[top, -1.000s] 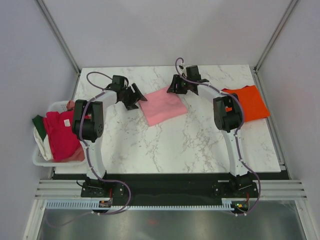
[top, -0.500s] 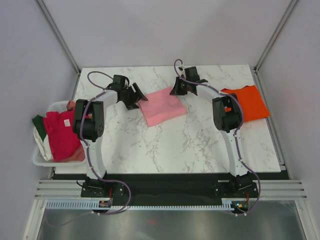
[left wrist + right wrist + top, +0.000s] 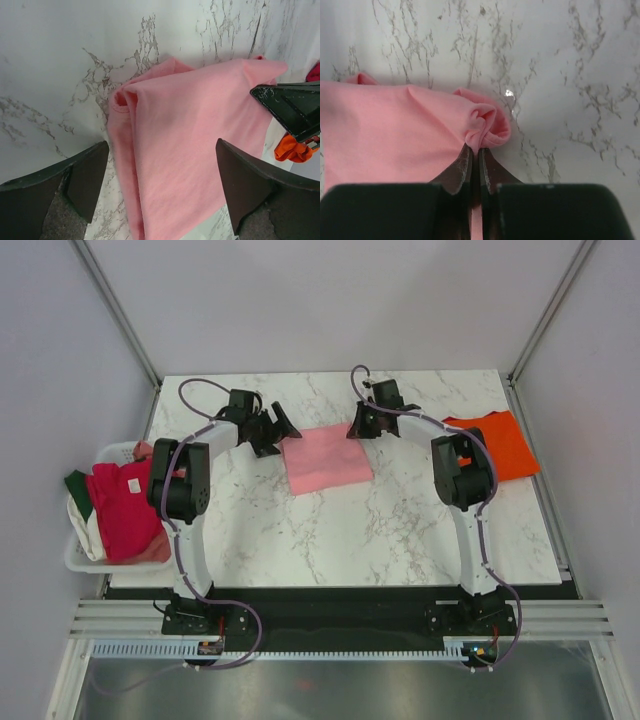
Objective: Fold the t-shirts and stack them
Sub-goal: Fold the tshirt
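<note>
The pink t-shirt lies folded into a soft, roughly square pad in the middle of the far half of the white, grey-veined marble table. Its matte knit is smooth on top and doubled into layered edges on its left side. The right gripper has its dark fingers pinched nearly together on a bunched, rolled corner of that shirt. The left gripper stands spread wide above the shirt's opposite edge with the cloth lying between its fingers, and the pictures do not show whether they touch it. The orange t-shirt lies flat near the table's right edge, partly hidden behind the right arm. At the left edge a white plastic basket holds a crumpled crimson t-shirt. Bits of dark green cloth and cream cloth show beside it, and what lies beneath cannot be seen. In the left wrist view a small orange shape at the right margin is cut off and hard to identify. Compared with a second ago, the pink shirt has turned so its edges run closer to square with the table, and the right gripper has shifted with it.
</note>
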Controlling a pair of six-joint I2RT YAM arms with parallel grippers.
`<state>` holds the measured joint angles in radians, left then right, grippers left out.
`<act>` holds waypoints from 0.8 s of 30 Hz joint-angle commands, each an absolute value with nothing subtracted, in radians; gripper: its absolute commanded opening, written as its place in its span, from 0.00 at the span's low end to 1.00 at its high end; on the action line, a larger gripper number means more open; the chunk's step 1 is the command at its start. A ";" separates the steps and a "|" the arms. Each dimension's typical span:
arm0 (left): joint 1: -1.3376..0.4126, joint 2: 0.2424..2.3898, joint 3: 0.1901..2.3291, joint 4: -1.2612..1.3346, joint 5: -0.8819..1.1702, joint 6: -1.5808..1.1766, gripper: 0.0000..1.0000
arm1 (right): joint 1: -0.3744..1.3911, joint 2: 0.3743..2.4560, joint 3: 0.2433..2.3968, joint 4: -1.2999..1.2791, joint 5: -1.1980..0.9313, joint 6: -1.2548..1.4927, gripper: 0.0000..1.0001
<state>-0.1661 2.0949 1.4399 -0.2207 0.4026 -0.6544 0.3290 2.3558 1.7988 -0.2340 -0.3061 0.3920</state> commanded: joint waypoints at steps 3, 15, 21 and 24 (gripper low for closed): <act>-0.173 2.068 1.399 -0.172 0.416 -0.577 0.97 | 0.319 2.228 1.625 -0.200 -0.236 0.385 0.17; -0.175 2.079 1.431 -0.155 0.449 -0.526 0.93 | 0.284 1.968 1.431 -0.290 0.124 0.259 0.62; -0.173 2.039 1.352 -0.074 0.431 -0.565 0.90 | 0.284 1.962 1.445 -0.446 0.461 0.209 0.50; -0.173 2.002 1.298 -0.031 0.410 -0.568 0.91 | 0.285 1.983 1.483 -0.515 0.601 0.198 0.50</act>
